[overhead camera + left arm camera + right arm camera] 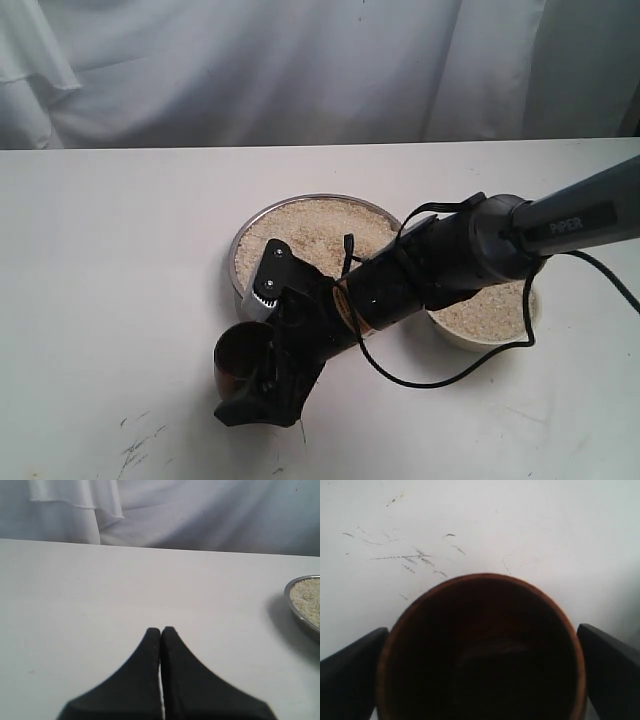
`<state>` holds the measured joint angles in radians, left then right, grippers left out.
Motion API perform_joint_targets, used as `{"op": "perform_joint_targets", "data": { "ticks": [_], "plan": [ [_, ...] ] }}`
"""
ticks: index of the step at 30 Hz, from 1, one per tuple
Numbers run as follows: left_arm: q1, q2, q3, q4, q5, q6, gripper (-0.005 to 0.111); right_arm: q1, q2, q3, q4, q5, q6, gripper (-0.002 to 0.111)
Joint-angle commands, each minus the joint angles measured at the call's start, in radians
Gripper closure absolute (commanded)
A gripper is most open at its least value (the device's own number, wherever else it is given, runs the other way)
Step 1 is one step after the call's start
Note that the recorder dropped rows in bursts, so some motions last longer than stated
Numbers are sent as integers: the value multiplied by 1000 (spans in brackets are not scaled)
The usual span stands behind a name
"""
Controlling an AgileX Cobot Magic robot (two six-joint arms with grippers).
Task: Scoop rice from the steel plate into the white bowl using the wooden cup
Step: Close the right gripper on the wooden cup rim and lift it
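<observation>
the right gripper (481, 629) flanks the wooden cup (480, 660) beside the steel plate (310, 197), grasp not clear; probably light, stiff, smooth, best held mid-wall.

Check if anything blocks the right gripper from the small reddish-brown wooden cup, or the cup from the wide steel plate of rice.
Nothing visible. The right gripper straddles the wooden cup, one finger each side; contact unclear. The steel plate of rice lies next to the cup, only the gripper's own finger on that side.
</observation>
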<state>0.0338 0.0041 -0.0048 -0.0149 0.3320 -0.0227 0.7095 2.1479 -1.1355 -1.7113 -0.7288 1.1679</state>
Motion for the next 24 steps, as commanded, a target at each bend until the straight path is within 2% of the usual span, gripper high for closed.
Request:
{"op": "perform_joint_targets", "data": {
  "ticks": [1,5,14,24],
  "plan": [
    [2,-4,5,-2,-13,-1,107,-12,23,21,-33,138,51,18],
    [2,-4,5,-2,-13,-1,107,-12,18,21,-33,132,51,27],
    [2,-4,5,-2,-13,-1,107,-17,18,21,-33,63,59,73],
    [2,-4,5,-2,-13,-1,107,-17,0,21,-33,41,-59,91]
  ]
}}
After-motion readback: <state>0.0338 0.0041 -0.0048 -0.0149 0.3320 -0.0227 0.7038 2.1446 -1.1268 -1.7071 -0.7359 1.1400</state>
